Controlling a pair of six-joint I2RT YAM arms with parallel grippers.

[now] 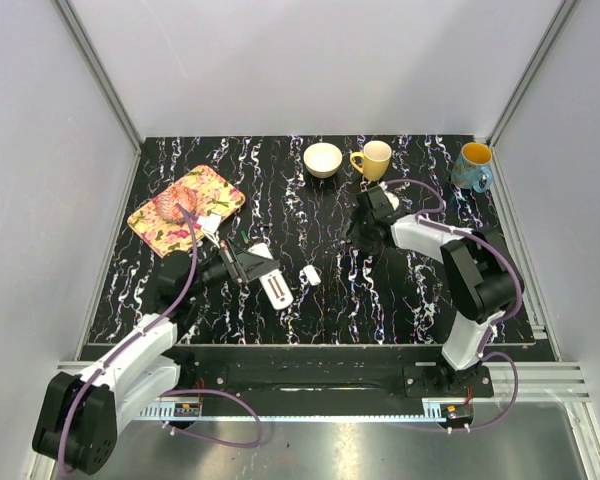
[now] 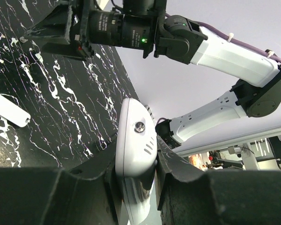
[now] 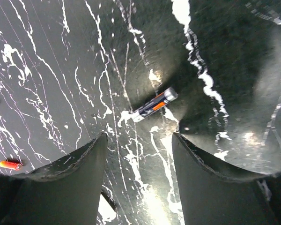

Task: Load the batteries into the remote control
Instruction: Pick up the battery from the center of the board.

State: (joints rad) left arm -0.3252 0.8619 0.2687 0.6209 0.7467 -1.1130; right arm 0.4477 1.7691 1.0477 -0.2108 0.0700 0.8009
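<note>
My left gripper (image 1: pixel 242 268) is shut on the slim white remote control (image 1: pixel 276 288) and holds it at the middle left of the table. In the left wrist view the remote (image 2: pixel 132 133) sits clamped between the two jaws of the left gripper (image 2: pixel 136 157). My right gripper (image 1: pixel 364 236) is open and points down at the table right of centre. In the right wrist view a dark battery with an orange band (image 3: pixel 153 104) lies on the table just beyond the open right gripper (image 3: pixel 139 140). A second, red battery (image 3: pixel 10 165) lies far left.
A small loose white rounded piece (image 1: pixel 309 274) lies between the grippers, also in the left wrist view (image 2: pixel 8 108). A cream bowl (image 1: pixel 323 159), a yellow mug (image 1: pixel 373 159) and a blue mug (image 1: pixel 472 166) stand at the back. A floral tray (image 1: pixel 218 190) is back left.
</note>
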